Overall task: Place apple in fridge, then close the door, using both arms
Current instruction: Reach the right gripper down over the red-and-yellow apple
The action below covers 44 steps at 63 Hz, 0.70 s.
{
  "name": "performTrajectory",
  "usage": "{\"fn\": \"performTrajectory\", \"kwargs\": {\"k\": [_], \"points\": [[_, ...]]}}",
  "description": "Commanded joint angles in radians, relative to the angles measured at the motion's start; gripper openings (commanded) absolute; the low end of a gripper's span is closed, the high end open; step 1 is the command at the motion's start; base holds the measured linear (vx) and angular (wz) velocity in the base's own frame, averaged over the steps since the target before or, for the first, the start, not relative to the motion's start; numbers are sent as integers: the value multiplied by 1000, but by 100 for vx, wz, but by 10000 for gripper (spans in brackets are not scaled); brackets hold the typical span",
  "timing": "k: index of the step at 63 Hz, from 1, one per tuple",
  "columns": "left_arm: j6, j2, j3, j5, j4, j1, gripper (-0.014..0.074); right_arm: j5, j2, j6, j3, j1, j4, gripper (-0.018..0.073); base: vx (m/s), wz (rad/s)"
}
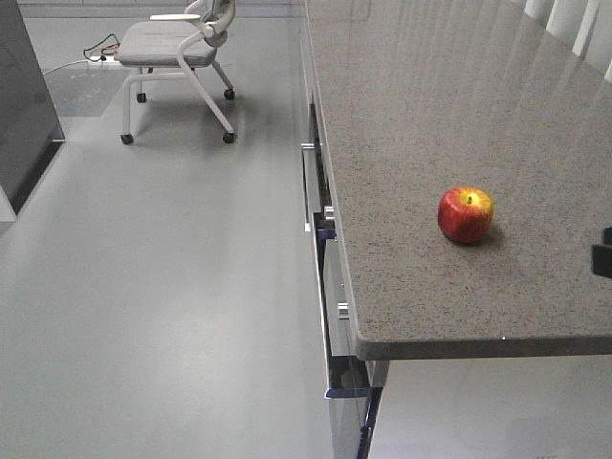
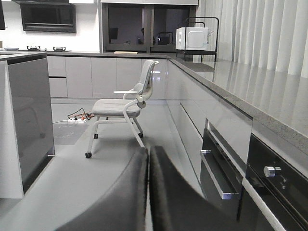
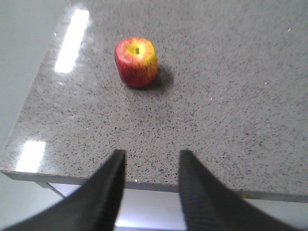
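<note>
The red apple (image 1: pixel 466 214) with a yellow-green top stands upright on the grey speckled counter (image 1: pixel 430 115), close to its near corner. In the right wrist view the apple (image 3: pixel 136 61) lies ahead and slightly left of my right gripper (image 3: pixel 151 154). That gripper is open with nothing between its fingers and hovers over the counter's front edge (image 3: pixel 159 185). A black bit of the right arm (image 1: pixel 602 251) shows at the frame's right edge. My left gripper (image 2: pixel 148 151) is shut and empty, held above counter height and pointing down the aisle. The fridge and its door are out of view.
Under the counter are an oven and drawers with protruding metal handles (image 1: pixel 308 186). A white wheeled chair (image 1: pixel 177 48) stands down the aisle. A dark grey cabinet (image 1: pixel 24 96) borders the aisle on the left. A microwave (image 2: pixel 192 37) sits at the counter's far end.
</note>
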Motion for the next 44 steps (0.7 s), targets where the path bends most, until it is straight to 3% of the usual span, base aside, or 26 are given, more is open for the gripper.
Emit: {"fn": "performTrajectory", "kwargs": {"k": [1, 7, 15, 29, 44], "points": [[-6, -15, 21, -69, -2, -7, -6, -50, 68, -8, -59, -2, 4, 461, 0, 0], [-6, -15, 21, -69, -2, -7, -6, -52, 140, -20, -87, -1, 5, 566, 0, 0], [-6, -15, 21, -69, -2, -7, -6, -53, 233, -105, -134, -1, 44, 627, 0, 0], [-6, -15, 21, -69, -2, -7, -6, -64, 395, -232, -240, -1, 161, 618, 0, 0], [-6, -15, 21, -69, -2, -7, -6, -69, 538, -267, -345, -1, 185, 610, 0, 0]]}}
